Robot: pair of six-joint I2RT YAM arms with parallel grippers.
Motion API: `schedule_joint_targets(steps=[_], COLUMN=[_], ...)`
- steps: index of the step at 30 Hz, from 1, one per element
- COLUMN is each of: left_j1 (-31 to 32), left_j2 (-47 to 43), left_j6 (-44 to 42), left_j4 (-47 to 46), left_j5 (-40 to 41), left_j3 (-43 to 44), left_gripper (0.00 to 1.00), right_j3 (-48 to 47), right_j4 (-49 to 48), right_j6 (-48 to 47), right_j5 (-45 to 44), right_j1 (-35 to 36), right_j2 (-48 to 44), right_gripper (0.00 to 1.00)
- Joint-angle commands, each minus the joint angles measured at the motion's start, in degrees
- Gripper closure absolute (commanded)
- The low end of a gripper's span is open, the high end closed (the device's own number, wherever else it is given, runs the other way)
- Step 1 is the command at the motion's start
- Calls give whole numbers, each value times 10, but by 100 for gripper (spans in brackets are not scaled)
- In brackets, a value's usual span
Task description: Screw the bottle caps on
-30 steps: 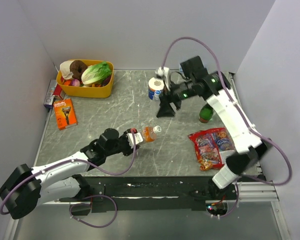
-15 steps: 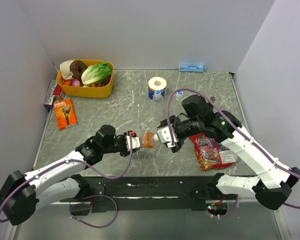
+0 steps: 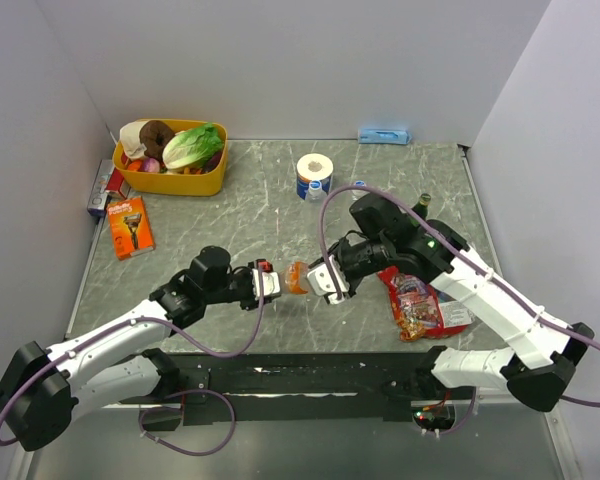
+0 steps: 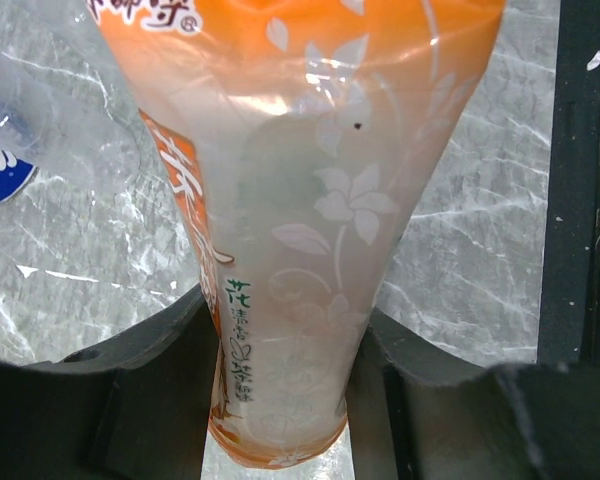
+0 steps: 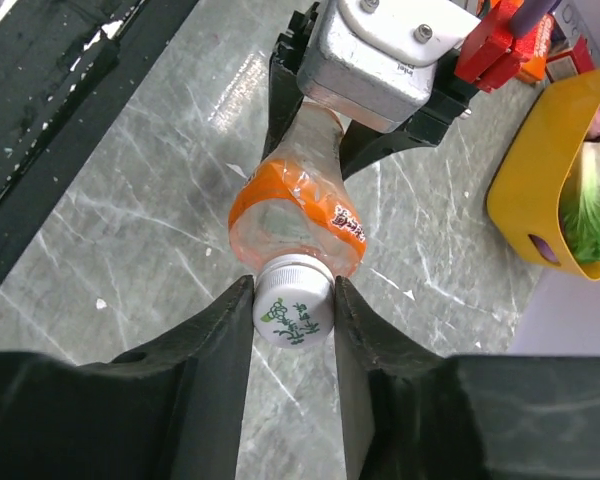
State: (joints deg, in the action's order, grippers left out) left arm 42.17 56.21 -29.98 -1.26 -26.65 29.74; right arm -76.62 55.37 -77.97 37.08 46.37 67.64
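Note:
The bottle of orange drink [image 3: 297,277] hangs level above the table between both arms. My left gripper [image 3: 270,281] is shut on its lower end; in the left wrist view the orange-labelled bottle [image 4: 300,200] fills the gap between the black fingers [image 4: 130,400]. My right gripper [image 5: 293,295] is shut on its white cap [image 5: 293,312], which has green print and sits on the bottle's neck [image 5: 295,215]. A small clear bottle [image 3: 312,191] stands by the toilet roll. Another clear bottle stands near it.
A yellow tub [image 3: 175,183] of lettuce and a doughnut stands back left, with an orange razor pack [image 3: 130,227] near it. A toilet roll [image 3: 314,170] is at mid back. Snack packets [image 3: 420,300] and a dark green bottle [image 3: 422,205] are under the right arm.
My right arm swung from the back by the toilet roll down to the bottle, and its jaws closed on the white cap. The left gripper kept hold of the bottle.

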Motion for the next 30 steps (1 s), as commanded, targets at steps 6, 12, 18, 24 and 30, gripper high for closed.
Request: schedule_joint_targets(steps=[6,12,18,24,30], left_j1=[-3,38,77,82,81], left_j2=[-5,-6,19,31,8], left_j6=[39,62,49,58,58], left_j4=[-103,-204,-241,-175,-102], left_j5=[36,220,345,358,267], left_j3=[9,-10,-10,8,-10], left_gripper=[99,99,99,99,99], right_j3=[-65,-171,-172,-226,-341], right_j4=[7,6,44,48,19], right_j6=[161,525,900,888,639], right_j5=[4,48,-5,40,147], right_j1=[-7,-85,-140,-159,-184], right_j2=[77,198,255,289,263], right_gripper=[93,100,100,96,37])
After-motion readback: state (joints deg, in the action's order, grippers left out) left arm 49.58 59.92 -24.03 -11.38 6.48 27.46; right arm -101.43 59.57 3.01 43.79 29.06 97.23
